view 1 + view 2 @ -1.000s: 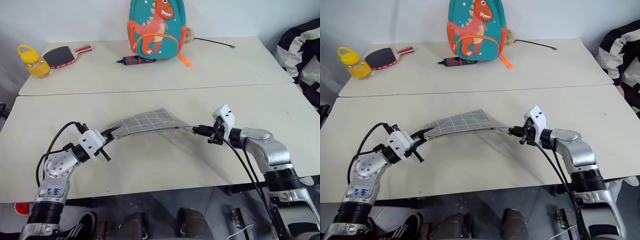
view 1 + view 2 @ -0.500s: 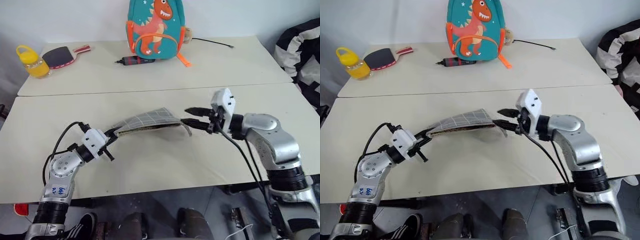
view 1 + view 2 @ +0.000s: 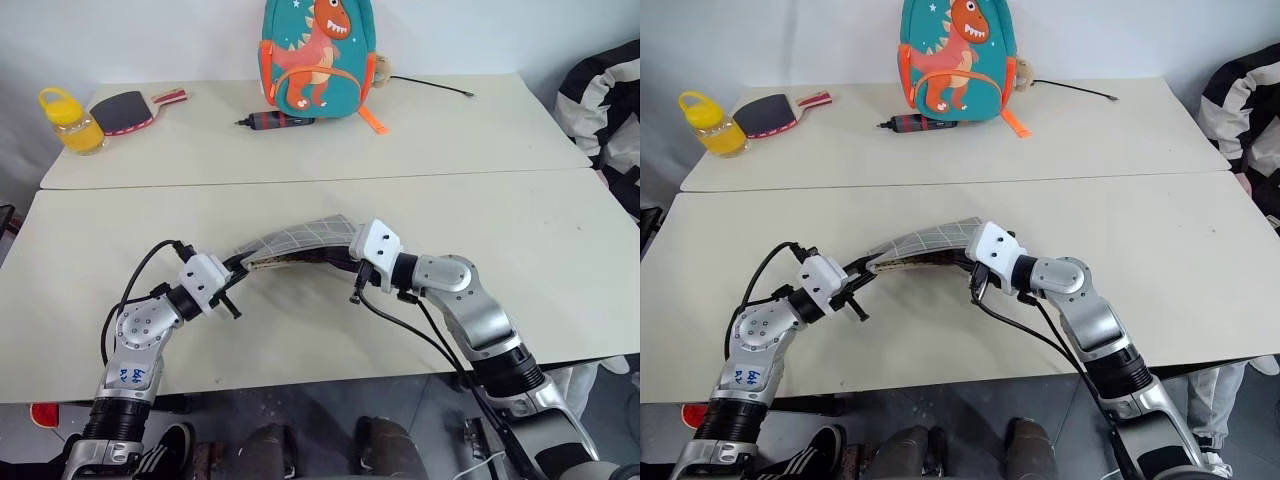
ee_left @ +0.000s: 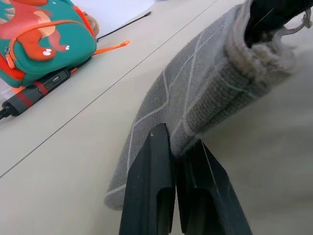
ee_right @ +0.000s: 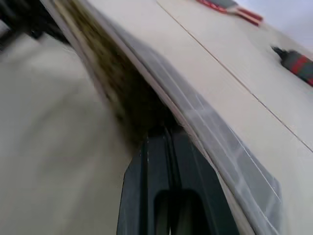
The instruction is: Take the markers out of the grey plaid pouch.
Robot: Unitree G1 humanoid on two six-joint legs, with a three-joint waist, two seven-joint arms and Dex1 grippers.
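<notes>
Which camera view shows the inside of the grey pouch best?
The right wrist view: it looks straight into the pouch mouth, where the right claw reaches into the dark lining. The eye views show the whole pouch from above, mostly its outside. The left wrist view shows its grid fabric pinched by the left claw.

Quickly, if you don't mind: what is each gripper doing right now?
Left gripper: closed on the end of the grey plaid pouch.
Right gripper: closed, tips inside the pouch's open mouth; whether it holds anything cannot be told.

Even soft daylight; right wrist view blurred
</notes>
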